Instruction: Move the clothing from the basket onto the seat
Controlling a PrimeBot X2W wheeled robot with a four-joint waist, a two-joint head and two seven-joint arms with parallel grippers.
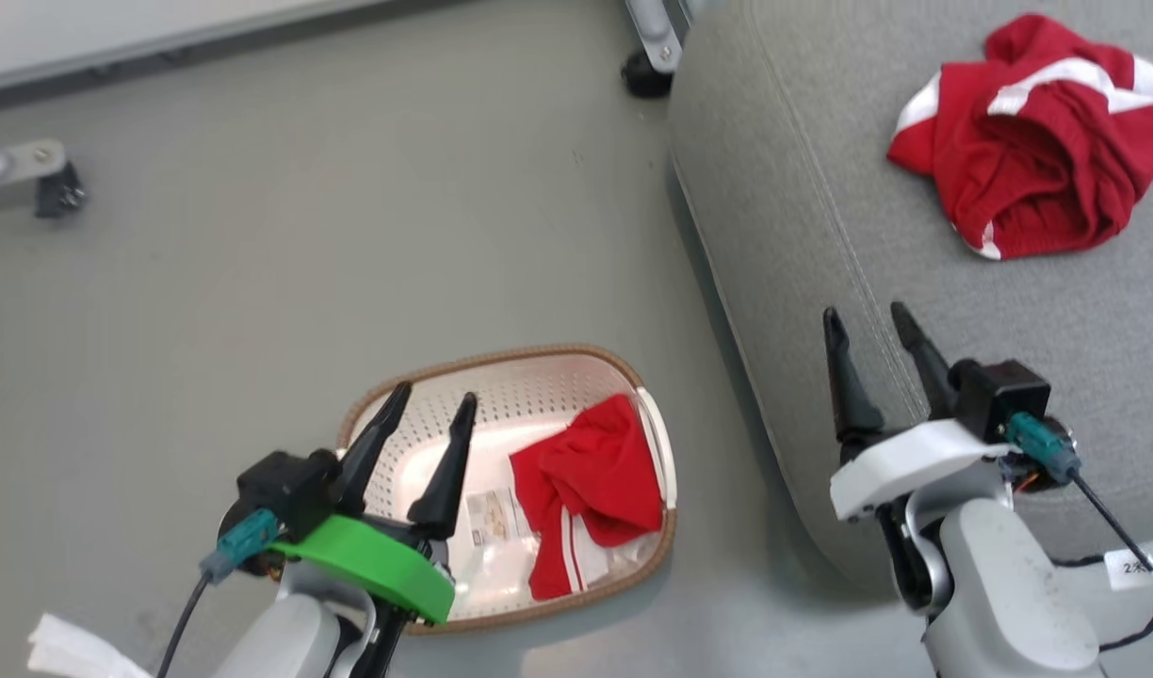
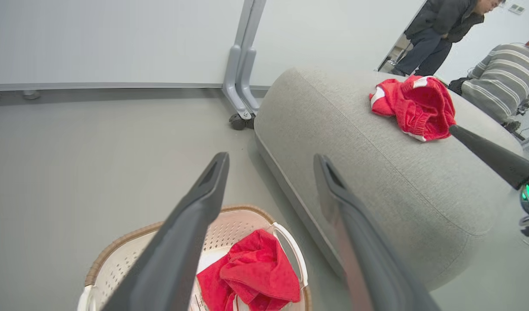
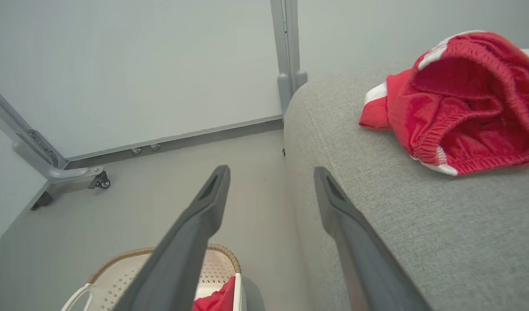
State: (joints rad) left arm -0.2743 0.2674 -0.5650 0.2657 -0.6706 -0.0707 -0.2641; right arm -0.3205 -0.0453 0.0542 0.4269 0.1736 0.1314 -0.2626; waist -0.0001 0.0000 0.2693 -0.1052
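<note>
Crumpled soft red garment [image 1: 591,471] in perforated basket [image 1: 539,386]; left claw [image 1: 438,392] and right claw [image 1: 864,310] agape, empty.

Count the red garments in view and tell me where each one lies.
2. One garment lies crumpled on the grey seat; the other garment lies in the basket on the floor, beside its paper label. Another could be hidden under it.
</note>
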